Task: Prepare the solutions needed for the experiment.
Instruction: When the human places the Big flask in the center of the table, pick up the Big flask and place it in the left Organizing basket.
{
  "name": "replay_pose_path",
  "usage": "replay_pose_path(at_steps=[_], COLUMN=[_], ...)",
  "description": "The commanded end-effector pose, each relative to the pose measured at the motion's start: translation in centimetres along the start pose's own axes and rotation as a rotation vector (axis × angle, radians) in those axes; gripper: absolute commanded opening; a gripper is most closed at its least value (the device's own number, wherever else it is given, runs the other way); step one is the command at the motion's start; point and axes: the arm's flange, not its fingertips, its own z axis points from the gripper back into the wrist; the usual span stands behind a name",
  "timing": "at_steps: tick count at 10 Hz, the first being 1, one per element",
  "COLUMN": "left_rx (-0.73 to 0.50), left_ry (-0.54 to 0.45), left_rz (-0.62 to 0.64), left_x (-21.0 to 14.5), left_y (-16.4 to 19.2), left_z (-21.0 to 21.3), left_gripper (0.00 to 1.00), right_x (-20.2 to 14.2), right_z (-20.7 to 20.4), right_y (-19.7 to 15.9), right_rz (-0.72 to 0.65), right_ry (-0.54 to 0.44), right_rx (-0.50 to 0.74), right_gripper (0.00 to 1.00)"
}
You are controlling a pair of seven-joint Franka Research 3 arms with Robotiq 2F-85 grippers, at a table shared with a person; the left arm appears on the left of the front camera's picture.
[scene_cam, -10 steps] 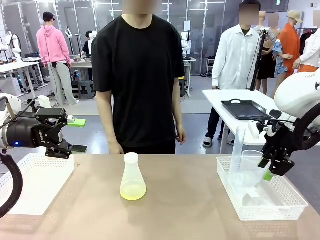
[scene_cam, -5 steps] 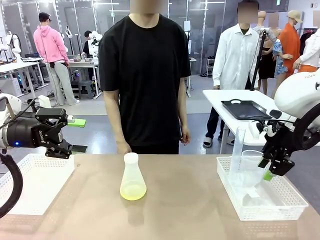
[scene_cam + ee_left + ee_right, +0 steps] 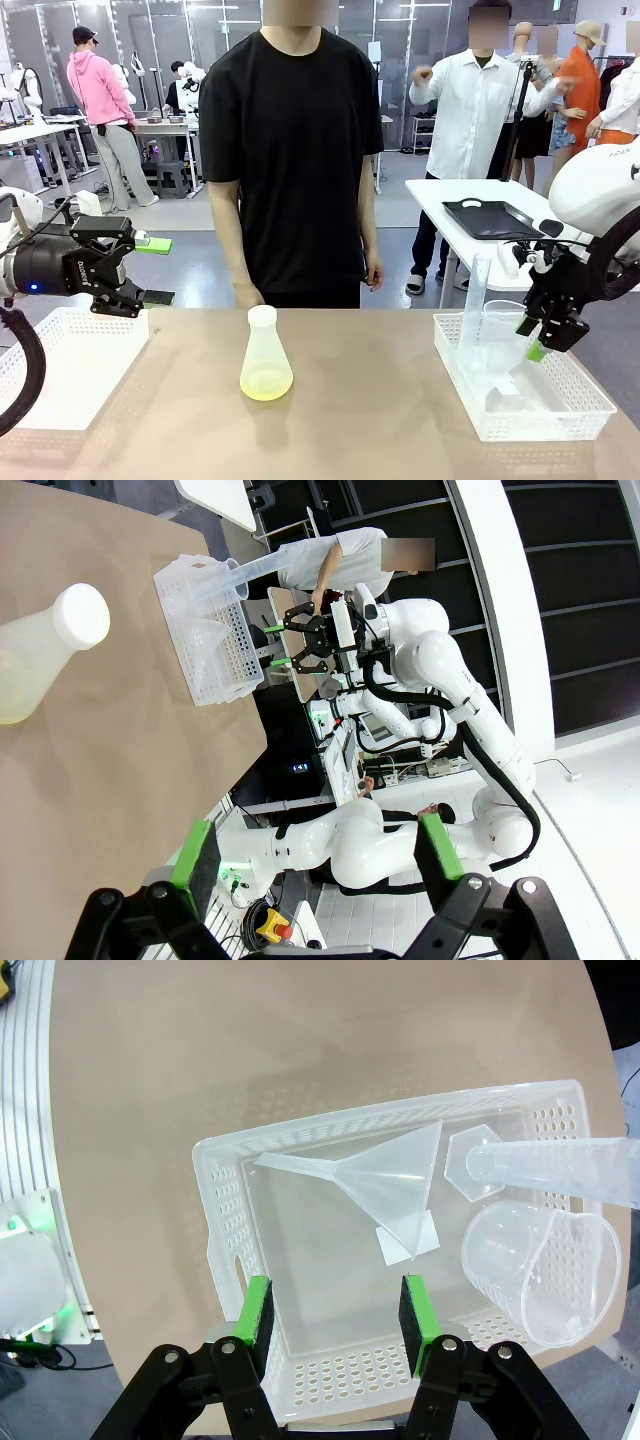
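A translucent conical flask [image 3: 264,345] stands upright at the middle of the table, with the solutions [image 3: 266,382] as a thin yellow-green layer at its bottom. The flask [image 3: 40,645] also appears at the upper left of the left wrist view. My left gripper [image 3: 155,270] hovers open above the table's left side, over the white basket there, nothing between its fingers. My right gripper [image 3: 530,338] hangs open over the right basket [image 3: 540,422]. In the right wrist view its green pads [image 3: 258,1310] stand apart above the basket floor, holding nothing.
The right basket [image 3: 215,1220] holds a clear funnel [image 3: 390,1180], a beaker [image 3: 520,1260] and a graduated cylinder [image 3: 560,1170]. A white basket [image 3: 130,350] sits at the left. A person in black stands at the far edge behind the flask.
Both arms have stayed still. The person in black has shifted slightly to the right, and a person in white in the background has raised both arms.
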Motion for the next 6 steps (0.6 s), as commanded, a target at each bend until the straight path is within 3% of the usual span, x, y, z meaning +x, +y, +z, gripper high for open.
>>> replay_pose_path(at_steps=[1, 6], left_rx=[-0.021, -0.021], left_ry=[-0.008, -0.008], left_rz=[0.001, 0.001], left_x=[0.0, 0.0], left_y=[-0.2, -0.2], left_z=[-0.2, -0.2], left_gripper=[1.0, 1.0], right_x=[0.0, 1.7], right_z=[0.0, 6.5], right_y=[0.0, 3.1], right_rz=[0.0, -0.34], right_ry=[0.0, -0.08], right_rx=[0.0, 0.172], right_gripper=[0.64, 0.64])
